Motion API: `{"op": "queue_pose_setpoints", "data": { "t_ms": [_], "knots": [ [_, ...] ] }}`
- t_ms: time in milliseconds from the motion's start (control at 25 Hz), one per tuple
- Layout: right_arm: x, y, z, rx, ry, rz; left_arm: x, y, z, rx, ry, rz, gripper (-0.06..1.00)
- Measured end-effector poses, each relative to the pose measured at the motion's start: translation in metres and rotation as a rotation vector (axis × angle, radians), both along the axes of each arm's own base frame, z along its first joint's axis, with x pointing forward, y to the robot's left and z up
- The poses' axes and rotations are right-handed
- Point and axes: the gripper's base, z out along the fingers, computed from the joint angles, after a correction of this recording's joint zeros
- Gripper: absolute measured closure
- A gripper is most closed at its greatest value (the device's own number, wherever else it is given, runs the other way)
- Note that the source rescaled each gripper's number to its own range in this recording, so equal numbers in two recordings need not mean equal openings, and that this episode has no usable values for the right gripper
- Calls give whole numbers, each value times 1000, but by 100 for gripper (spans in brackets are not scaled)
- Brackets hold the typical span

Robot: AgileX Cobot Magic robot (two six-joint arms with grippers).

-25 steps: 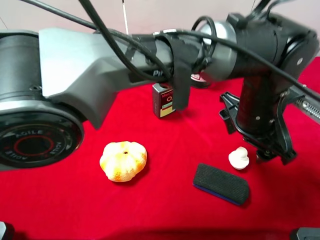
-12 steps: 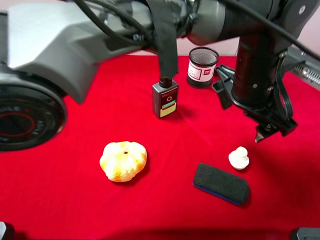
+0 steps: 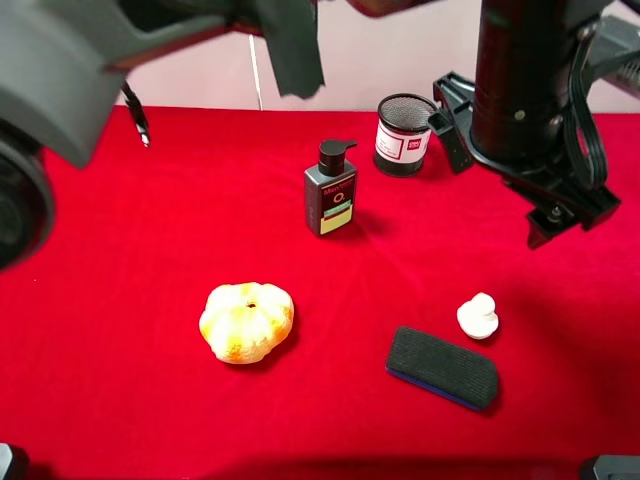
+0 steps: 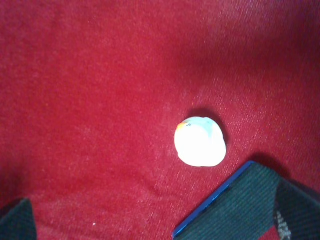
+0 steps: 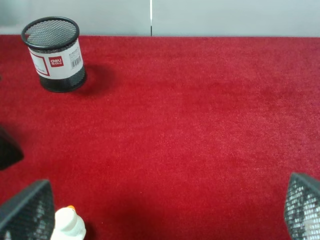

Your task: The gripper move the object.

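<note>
The left gripper (image 3: 570, 215) is rising with fingers apart, gripping nothing. The duck (image 4: 200, 141) is sitting untouched on the cloth (image 4: 100, 75) below them. It is probably light, hard and roundly slippery, and I am moving up away from it with the fingers open.

Left arm (image 3: 60, 60), approx. 10 o'clock in high view: grey moulded shell, black round joint at edge. Wrist (image 3: 520, 80), 1 o'clock: glossy black cylinder, black cables (image 3: 594, 140), angular brackets. Right end effector (image 5: 164, 207): dark mesh-textured fingers (image 5: 27, 210).
</note>
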Motion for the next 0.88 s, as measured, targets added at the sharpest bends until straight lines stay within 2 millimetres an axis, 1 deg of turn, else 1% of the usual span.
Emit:
{"op": "queue_pose_setpoints", "data": {
  "t_ms": [120,160,200,600,720,880],
  "knots": [
    [0,0,0,0,0,0,2,6,14,-20,-23,7,2],
    [0,0,0,0,0,0,2,6,14,-20,-23,7,2],
    [0,0,0,0,0,0,2,8,18,-26,-31,3,2],
    [0,0,0,0,0,0,9,36,72,-107,-115,17,2],
    [0,0,0,0,0,0,10,45,83,-119,-132,28,2],
    [0,0,0,0,0,0,10,60,92,-111,-136,46,2]
  ]
}}
